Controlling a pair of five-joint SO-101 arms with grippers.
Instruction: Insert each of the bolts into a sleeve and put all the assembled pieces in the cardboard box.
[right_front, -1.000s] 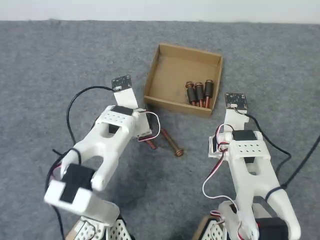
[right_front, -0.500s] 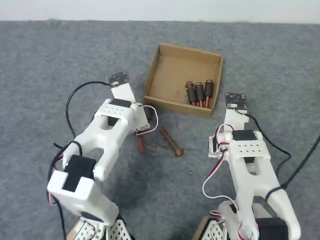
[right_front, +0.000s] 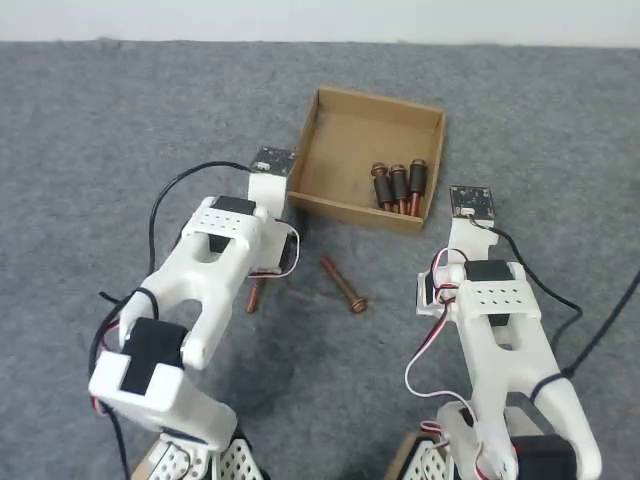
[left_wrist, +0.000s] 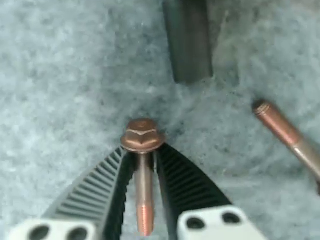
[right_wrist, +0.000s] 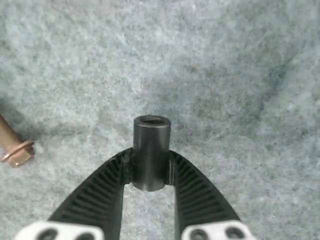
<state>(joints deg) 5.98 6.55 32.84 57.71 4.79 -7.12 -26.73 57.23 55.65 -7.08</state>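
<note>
Bolt first: a copper-coloured hex-head bolt (left_wrist: 142, 141) is pinched by its shank between the ribbed black fingers (left_wrist: 107, 185) of the left gripper (left_wrist: 144, 154); its flanged head sits just past the fingertips and its threaded end points back toward the wrist. From above, that shank pokes out beside the white left arm (right_front: 215, 270), over the grey carpet (right_front: 100, 150); whether it touches I cannot tell. Just ahead of the head a spare black cylindrical sleeve (left_wrist: 187, 40) lies on the carpet.

Over on the other side, the right gripper (right_wrist: 151, 167) is clamped on a short black metal sleeve (right_wrist: 151, 137), whose open bore end stands out past the fingertips. A loose copper bolt (right_front: 343, 284) lies on the carpet between the two arms, apart from both. Beyond them stands the open brown cardboard box (right_front: 350, 208), with three assembled bolt-and-sleeve pieces (right_front: 398, 187) lying side by side by its near right corner.
</note>
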